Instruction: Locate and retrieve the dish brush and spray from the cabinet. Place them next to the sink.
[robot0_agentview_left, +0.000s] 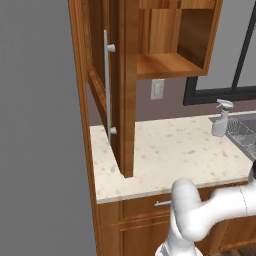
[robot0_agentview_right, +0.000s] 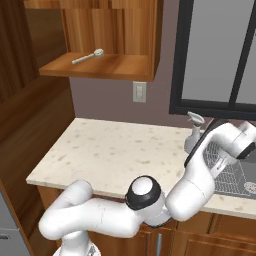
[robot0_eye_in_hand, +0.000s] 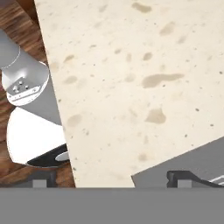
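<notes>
The dish brush (robot0_agentview_right: 87, 56) lies on the bottom shelf of the open cabinet (robot0_agentview_right: 100, 30), pale handle pointing left. The cabinet's door (robot0_agentview_left: 125, 85) stands swung out over the counter, its silver bar handle (robot0_agentview_left: 106, 85) facing me. The spray (robot0_agentview_left: 220, 119) stands upright on the counter right beside the sink (robot0_agentview_left: 244, 131); in the right base view the spray (robot0_agentview_right: 192, 134) is partly behind my forearm. My gripper (robot0_eye_in_hand: 111, 183) is open with nothing between its fingertips (robot0_eye_in_hand: 41, 183). It hovers low over the counter at the sink's near corner (robot0_eye_in_hand: 188, 164), a little in front of the spray.
The beige speckled counter (robot0_agentview_left: 165, 150) runs from the cabinet door to the sink. A wall outlet (robot0_agentview_right: 139, 92) and a dark-framed window (robot0_agentview_right: 220, 55) sit behind it. A wire rack (robot0_agentview_right: 227, 172) lies in the basin. Wooden drawers (robot0_agentview_left: 135, 215) are below.
</notes>
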